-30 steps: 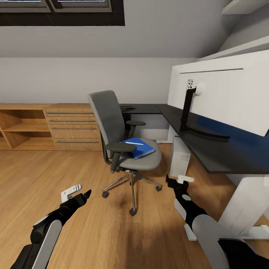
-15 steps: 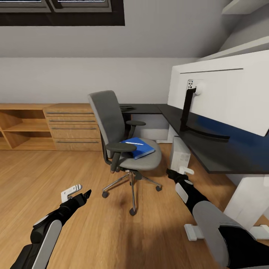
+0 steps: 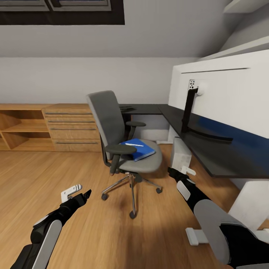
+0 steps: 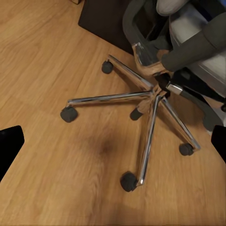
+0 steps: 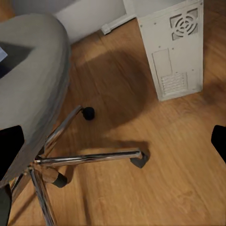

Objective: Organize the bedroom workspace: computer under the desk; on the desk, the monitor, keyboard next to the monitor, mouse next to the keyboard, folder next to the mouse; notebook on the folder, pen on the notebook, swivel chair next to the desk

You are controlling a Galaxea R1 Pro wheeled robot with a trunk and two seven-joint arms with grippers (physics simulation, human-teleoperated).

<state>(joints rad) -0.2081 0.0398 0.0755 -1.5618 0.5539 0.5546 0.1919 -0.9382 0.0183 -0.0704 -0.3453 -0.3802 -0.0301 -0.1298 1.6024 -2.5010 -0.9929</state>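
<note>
Because the blue folder lies on the seat of the swivel chair, ahead of both arms and above them, the coming reach is forward and upward. A white pen rests on the folder. The right claw hangs low just beside the seat's desk-side edge, near the computer under the black surface; the left claw sits well apart, over the floor on the chair's other side. By this judgement the right arm is nearer. Both claws are wide, nothing between the fingers. The folder's long axis runs diagonally across the seat, toward the monitor.
</note>
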